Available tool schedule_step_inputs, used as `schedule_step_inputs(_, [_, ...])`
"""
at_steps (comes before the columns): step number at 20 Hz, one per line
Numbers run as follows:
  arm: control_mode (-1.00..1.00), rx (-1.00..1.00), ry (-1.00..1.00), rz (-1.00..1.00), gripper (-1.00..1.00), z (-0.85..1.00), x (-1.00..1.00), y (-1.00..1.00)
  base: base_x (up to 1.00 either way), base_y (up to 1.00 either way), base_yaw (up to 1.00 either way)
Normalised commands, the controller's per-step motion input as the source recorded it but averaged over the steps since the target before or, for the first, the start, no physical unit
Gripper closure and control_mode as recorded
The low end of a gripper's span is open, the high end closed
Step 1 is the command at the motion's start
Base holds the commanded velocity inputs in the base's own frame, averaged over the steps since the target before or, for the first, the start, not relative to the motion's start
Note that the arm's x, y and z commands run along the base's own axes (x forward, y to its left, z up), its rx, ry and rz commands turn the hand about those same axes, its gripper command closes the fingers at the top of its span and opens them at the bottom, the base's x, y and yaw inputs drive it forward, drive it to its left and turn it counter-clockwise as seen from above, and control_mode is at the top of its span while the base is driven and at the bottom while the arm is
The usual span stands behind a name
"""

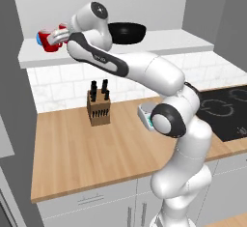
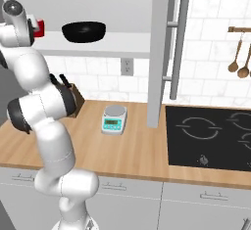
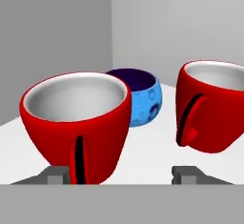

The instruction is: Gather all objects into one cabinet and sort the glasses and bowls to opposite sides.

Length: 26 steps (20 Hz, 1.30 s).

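Cabinet shelf [image 1: 169, 42], upper part of left base view: all four task items on it. Black bowl [image 1: 126, 32] at top centre, well apart from the rest. Near red cup [image 3: 78, 123] at lower left of hand view, second red cup [image 3: 212, 106] at right, blue bowl [image 3: 140, 96] behind, between them.

My pincer [image 3: 116, 176]: tips apart, nothing between them; near cup just ahead-left. Judgement: blue bowl sits on glasses' side, must go toward black bowl; cups flank the approach.

Hidden: cups' contact w/ shelf partly cut off; pincer masked by my arm in base views.
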Motion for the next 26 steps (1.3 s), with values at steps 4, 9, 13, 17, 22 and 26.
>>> schedule_step_inputs(4, [-1.0,0.04,-0.03,-0.05,-1.0,0.0,-0.52,-0.43,0.0,0.0,0.0])
schedule_step_inputs(9, [-1.0,0.06,-0.03,-0.05,-1.0,0.0,-0.41,-0.38,0.0,0.0,0.0])
schedule_step_inputs(13, [-1.0,0.09,-0.01,-0.05,-1.0,0.0,-0.58,-0.52,0.0,0.0,0.0])
schedule_step_inputs(17, [-1.0,0.12,-0.02,-0.18,-1.0,0.04,-0.71,-0.56,0.0,0.0,0.0])
schedule_step_inputs(22, [-1.0,0.16,0.0,-0.37,-1.0,0.28,-0.35,-0.51,0.0,0.0,0.0])
schedule_step_inputs(26, [-1.0,0.16,0.0,-0.41,-1.0,0.16,-0.34,-0.62,0.0,0.0,0.0])
